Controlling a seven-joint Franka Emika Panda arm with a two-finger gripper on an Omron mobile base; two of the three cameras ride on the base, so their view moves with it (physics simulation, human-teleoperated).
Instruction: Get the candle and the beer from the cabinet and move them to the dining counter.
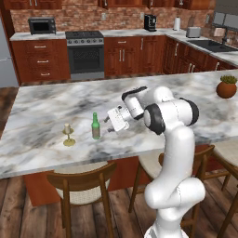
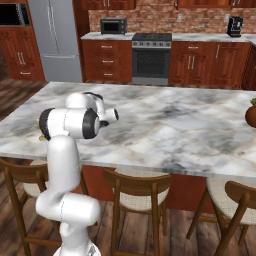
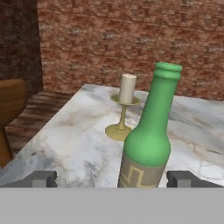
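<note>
Slim green glass bottle (image 3: 148,144): base cut off by the hand view's lower edge. Round brown plant pot (image 2: 251,116): cropped at the right base view's edge. Bottle label pattern partly cut off.

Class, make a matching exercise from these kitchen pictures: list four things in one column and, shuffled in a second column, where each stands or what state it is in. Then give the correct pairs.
Column one:
1. candle
2. beer
3. plant pot
4. hand

Column two:
A. at the far right end of the dining counter
B. open, just right of the bottle, holding nothing
C. upright on the dining counter, left of the green bottle
D. upright on the dining counter, between the candlestick and the hand

Pairs: 1-C, 2-D, 3-A, 4-B
</note>
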